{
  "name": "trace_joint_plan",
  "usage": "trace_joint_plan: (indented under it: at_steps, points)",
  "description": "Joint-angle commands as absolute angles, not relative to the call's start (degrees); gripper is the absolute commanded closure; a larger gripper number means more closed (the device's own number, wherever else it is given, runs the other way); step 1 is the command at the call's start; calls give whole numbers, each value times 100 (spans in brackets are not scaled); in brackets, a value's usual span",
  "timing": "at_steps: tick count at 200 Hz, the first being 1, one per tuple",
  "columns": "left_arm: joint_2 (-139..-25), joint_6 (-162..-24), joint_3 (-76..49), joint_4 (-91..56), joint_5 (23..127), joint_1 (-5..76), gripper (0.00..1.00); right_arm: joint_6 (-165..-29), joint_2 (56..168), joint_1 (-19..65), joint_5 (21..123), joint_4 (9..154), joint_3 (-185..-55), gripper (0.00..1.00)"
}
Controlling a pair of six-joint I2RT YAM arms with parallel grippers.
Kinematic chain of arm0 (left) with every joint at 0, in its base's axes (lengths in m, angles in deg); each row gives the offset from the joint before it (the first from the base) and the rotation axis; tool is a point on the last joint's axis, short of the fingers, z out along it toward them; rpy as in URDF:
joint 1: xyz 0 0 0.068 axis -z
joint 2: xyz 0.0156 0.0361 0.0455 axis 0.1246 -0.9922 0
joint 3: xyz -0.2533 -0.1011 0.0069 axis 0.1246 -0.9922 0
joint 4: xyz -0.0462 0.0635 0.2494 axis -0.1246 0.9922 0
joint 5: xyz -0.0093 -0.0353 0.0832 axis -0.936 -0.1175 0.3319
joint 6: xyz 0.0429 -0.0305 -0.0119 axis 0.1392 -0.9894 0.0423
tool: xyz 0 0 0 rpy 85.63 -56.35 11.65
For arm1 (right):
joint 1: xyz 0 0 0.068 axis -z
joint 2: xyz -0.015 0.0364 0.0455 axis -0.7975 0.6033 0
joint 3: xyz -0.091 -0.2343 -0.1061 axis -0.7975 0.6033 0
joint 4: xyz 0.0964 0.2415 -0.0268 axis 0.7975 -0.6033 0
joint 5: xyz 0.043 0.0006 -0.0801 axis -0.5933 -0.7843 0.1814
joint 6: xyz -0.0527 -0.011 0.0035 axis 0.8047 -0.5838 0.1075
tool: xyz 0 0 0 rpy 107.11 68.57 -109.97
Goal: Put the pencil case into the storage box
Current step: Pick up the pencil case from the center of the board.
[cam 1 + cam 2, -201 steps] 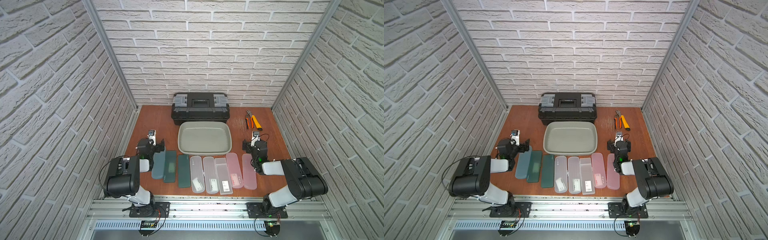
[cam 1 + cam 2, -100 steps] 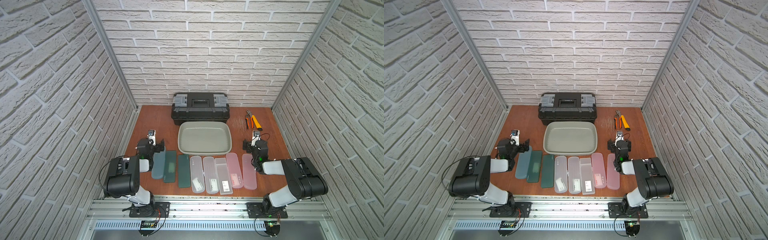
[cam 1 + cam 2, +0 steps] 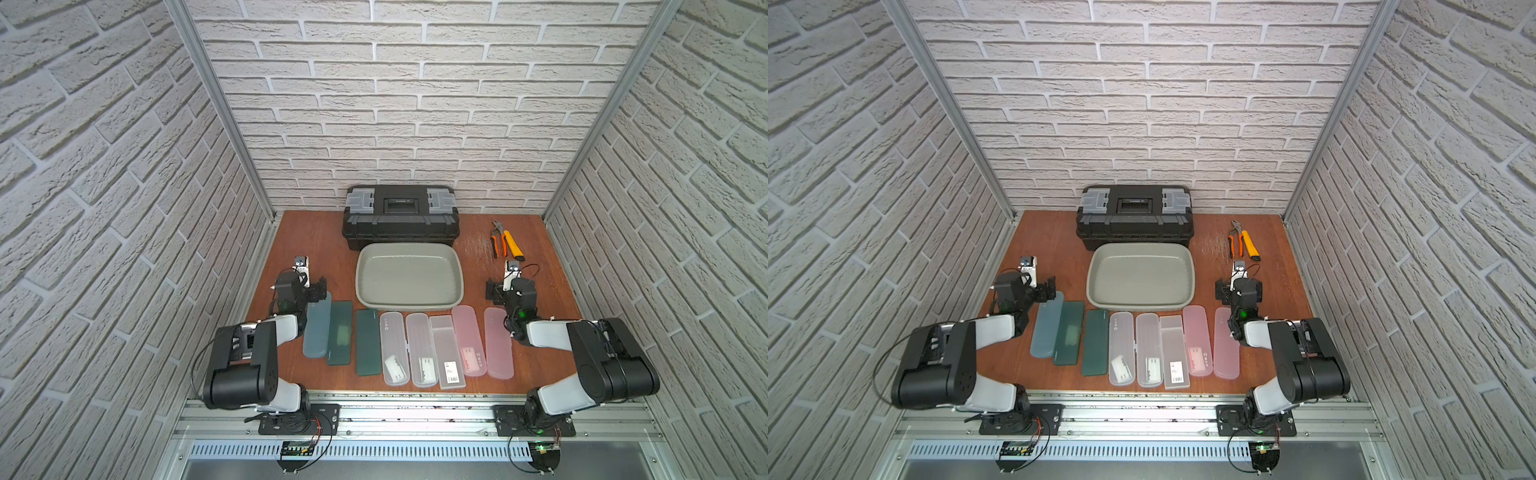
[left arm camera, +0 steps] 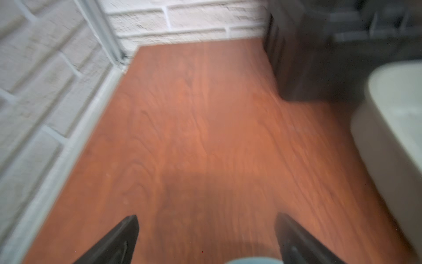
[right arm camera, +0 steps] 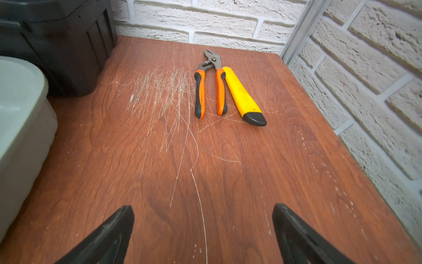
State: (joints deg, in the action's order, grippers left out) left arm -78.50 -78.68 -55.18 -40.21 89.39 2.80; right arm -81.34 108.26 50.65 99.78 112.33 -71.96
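Flanking the storage box, the left gripper and right gripper gape wide, holding nothing; eight pencil cases lie just beside that box.

The wooden table carries toolbox, storage box, pencil cases, pliers, cutter.

Nothing is showing clearly enough to be read in any view. A white barcode sticker is lying at the near end of the clear pencil case. White paper labels are showing through the 2 frosted pencil cases on one side of it and through the pink pencil case on the other side, but their print is coming out too small. Faint lettering is appearing on the handle of the black toolbox, and it is also too small to read.
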Motion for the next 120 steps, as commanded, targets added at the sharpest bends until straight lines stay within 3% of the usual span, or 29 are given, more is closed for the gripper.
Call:
trace_joint_plan:
  at_steps: [1, 21, 55, 82, 120]
  points:
    - [-7181, -8471, -4584, -2081, 10015, 389, 1, -8846, 10384, 5105, 10503, 8808, -8535, 1]
    - [-6913, -9109, -4311, -1354, 10799, 549, 2, -9261, 10332, 5105, 10213, 7478, -9078, 1]
    - [-6466, -10353, -4076, 87, 10336, 434, 2, -10146, 9930, 5098, 8990, 5788, -9260, 0]
    - [-6068, -10716, -4324, 323, 9664, 756, 2, -10405, 9569, 5087, 8140, 5064, -8865, 4]
    - [-6115, -11008, -4377, 520, 10011, 1859, 1, -10592, 9132, 5061, 8368, 4495, -8376, 4]
